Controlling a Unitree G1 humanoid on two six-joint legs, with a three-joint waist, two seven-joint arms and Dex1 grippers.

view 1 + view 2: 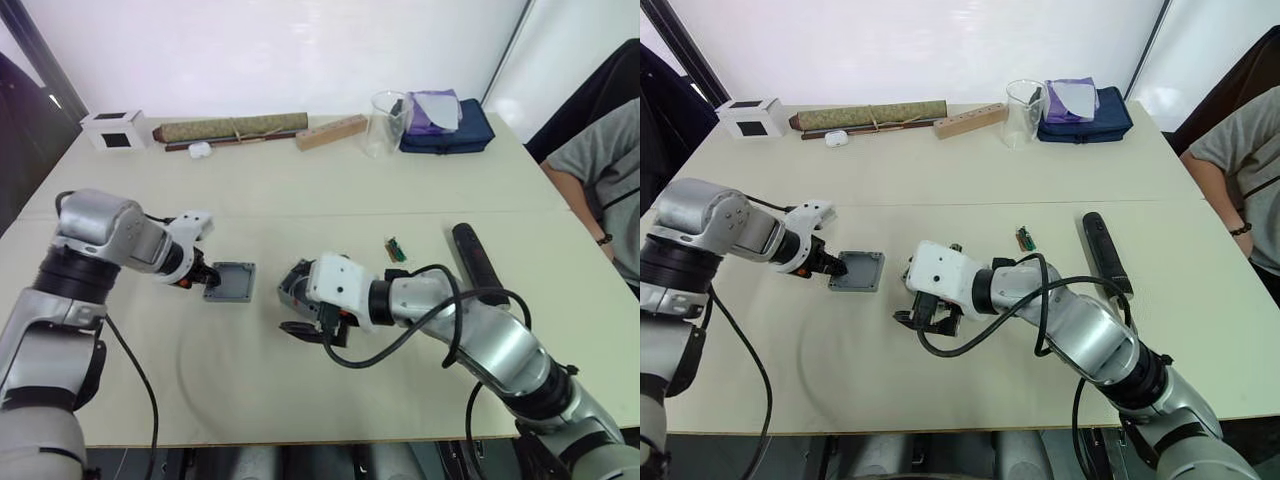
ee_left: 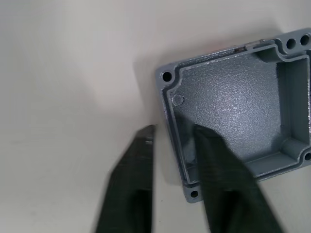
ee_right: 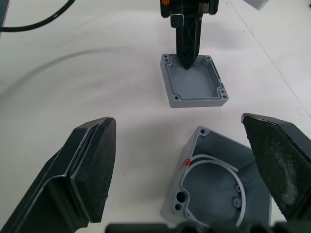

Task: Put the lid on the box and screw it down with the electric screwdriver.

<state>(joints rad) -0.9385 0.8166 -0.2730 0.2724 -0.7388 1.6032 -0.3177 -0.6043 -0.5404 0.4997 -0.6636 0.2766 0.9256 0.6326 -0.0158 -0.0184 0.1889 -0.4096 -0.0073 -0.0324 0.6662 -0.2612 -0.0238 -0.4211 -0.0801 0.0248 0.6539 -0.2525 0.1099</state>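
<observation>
Grey lid (image 2: 233, 116) sits rim-up; left gripper (image 2: 172, 141) straddles its wall, unclosed. Right gripper (image 3: 194, 170) gapes wide around box (image 3: 214, 184). Next: pinch, lift.

Your lid (image 1: 858, 271) lies hollow side up on the table, a shallow grey square with a screw hole at each corner, left of the box (image 3: 218, 182) and apart from it. The box, deeper and grey, sits open with its mouth facing up, a white ring and a small red mark showing inside. Your screwdriver (image 1: 1106, 252), a black stick, lies flat on the table well to the right of both.
</observation>
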